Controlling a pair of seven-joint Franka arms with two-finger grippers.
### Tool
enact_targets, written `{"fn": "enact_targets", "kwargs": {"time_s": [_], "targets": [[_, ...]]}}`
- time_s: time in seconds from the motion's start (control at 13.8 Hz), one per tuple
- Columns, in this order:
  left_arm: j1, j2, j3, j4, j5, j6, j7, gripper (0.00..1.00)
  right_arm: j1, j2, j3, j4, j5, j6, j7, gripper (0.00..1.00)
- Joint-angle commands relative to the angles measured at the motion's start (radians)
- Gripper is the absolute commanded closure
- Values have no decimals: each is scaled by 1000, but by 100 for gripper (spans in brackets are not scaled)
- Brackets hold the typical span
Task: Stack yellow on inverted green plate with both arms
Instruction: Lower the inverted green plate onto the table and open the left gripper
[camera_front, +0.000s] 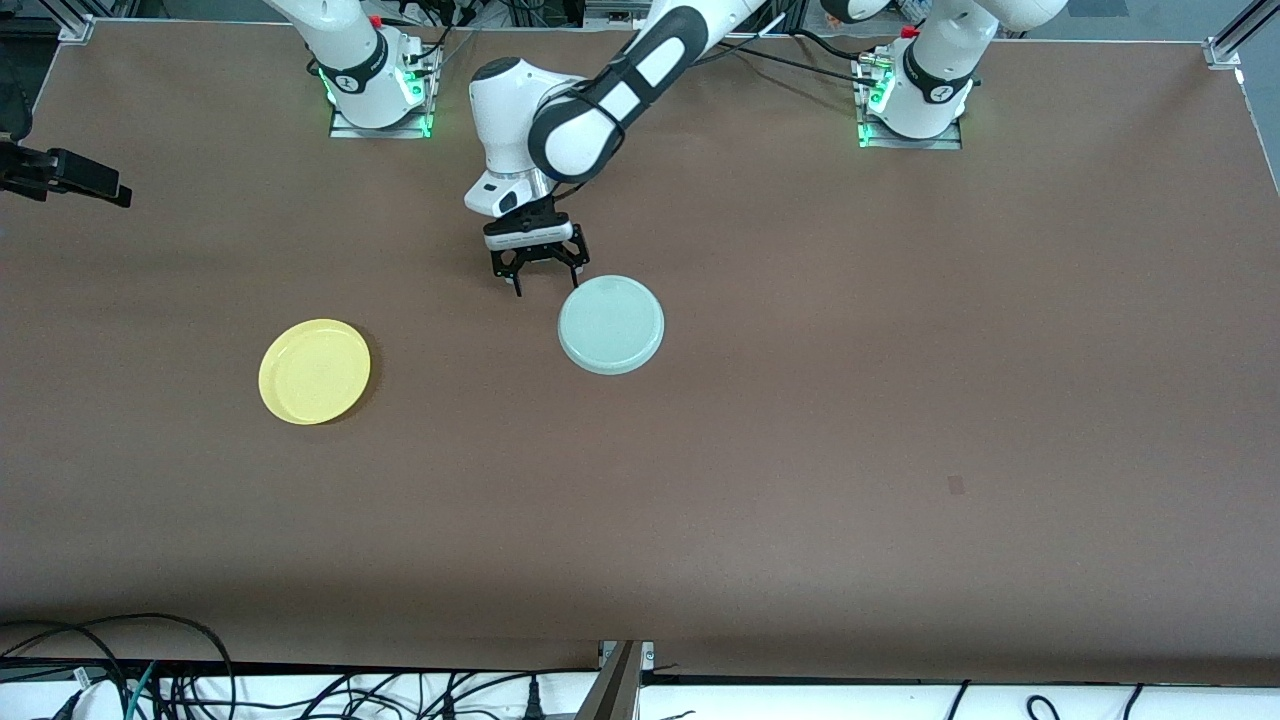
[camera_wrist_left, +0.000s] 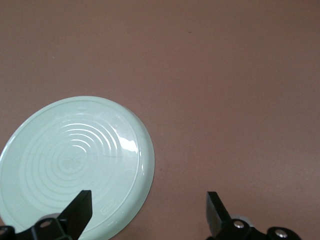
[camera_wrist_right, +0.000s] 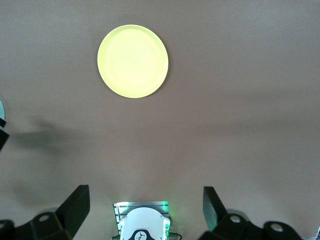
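Hovering beside the green plate (camera_front: 611, 324), left gripper (camera_front: 546, 280) fingers (camera_wrist_left: 80, 210) spread, empty.

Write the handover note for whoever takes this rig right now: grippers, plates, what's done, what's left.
Left gripper: open, empty, low over the table beside the green plate, at the edge toward the robots' bases.
Right gripper: open, empty, raised high above the table at the right arm's end; the arm waits.
Green plate: mid-table, lying upside down, ringed underside up.
Yellow plate: rim up, flat on the table toward the right arm's end, slightly nearer the front camera than the green plate, apart from it.
Done: green plate is inverted.
Left: pick up the green plate and get the yellow one stacked on it.
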Motion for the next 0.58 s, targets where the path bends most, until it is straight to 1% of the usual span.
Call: {"fn": "enact_targets", "kwargs": {"time_s": [0.0, 0.29, 0.36, 0.51], "targets": [[64, -75, -12, -11, -159, 2, 112, 0, -2, 8, 0, 22, 6, -18, -1, 0], [176, -163, -12, -12, -352, -18, 287, 0, -2, 8, 0, 22, 6, -18, -1, 0], [205, -181, -12, -12, -398, -46, 330, 0, -2, 8, 0, 22, 8, -18, -1, 0], [254, -232, -12, -12, -435, -119, 370, 0, -2, 6, 0, 22, 8, -18, -1, 0]]}}
